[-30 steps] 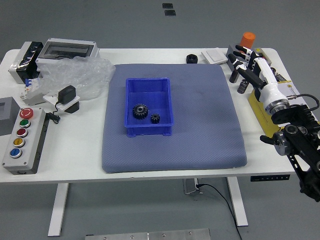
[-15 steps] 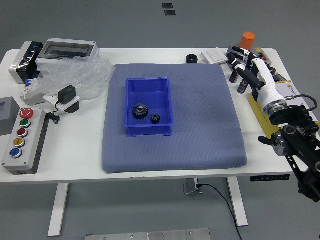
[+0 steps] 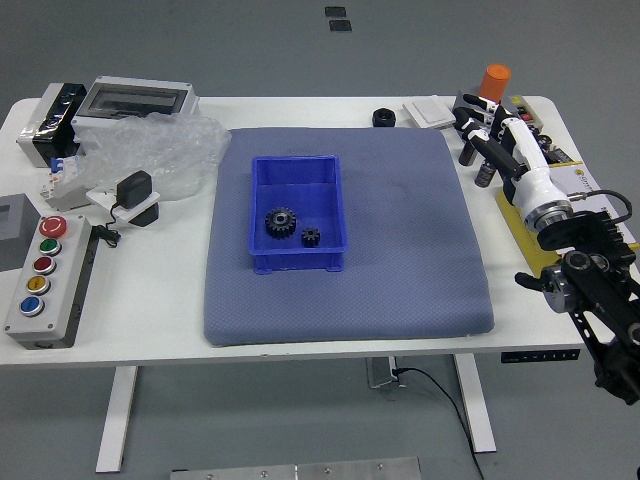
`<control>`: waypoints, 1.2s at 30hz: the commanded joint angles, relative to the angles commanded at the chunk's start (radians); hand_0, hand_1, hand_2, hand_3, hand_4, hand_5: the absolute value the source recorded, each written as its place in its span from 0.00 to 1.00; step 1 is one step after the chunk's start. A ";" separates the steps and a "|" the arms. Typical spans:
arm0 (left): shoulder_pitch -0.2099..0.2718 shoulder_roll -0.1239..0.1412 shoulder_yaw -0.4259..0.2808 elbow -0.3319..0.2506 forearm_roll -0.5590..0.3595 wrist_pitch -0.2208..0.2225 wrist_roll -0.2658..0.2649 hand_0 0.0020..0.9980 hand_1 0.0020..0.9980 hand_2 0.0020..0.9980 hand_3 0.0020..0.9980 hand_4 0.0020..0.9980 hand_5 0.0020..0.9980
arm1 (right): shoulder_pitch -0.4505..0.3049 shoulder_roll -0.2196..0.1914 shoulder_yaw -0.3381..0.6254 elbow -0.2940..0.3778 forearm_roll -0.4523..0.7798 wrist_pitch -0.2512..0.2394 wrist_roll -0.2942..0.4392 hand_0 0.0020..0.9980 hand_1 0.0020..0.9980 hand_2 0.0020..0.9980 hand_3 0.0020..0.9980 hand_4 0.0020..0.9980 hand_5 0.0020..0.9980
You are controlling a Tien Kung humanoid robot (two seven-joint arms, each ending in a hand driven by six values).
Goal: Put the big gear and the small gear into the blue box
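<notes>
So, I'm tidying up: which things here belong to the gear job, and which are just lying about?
Belong to the job:
big gear
small gear
blue box

Just lying about:
clear plastic
button box
orange cylinder
small black cylinder

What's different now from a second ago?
The robot's right arm has shifted very slightly left, with its open hand at the table's far right. Nothing was taken hold of or let go. The big gear and small gear stayed in the blue box, which hasn't moved either.
</notes>
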 joint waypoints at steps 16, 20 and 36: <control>0.000 0.002 0.005 0.000 -0.001 0.000 0.001 0.73 0.68 0.72 0.72 0.44 0.01 | 0.003 0.000 -0.009 0.003 0.000 0.002 0.000 0.82 0.75 0.82 0.84 0.77 0.58; 0.003 0.004 0.008 0.000 -0.004 0.001 0.002 0.73 0.68 0.72 0.72 0.44 0.01 | 0.004 0.002 -0.007 0.003 -0.001 0.002 0.001 0.82 0.75 0.82 0.84 0.77 0.58; 0.006 0.004 0.015 0.000 -0.010 0.001 0.001 0.73 0.68 0.72 0.72 0.44 0.01 | 0.006 0.006 -0.012 0.002 0.000 0.004 0.001 0.82 0.75 0.81 0.84 0.77 0.57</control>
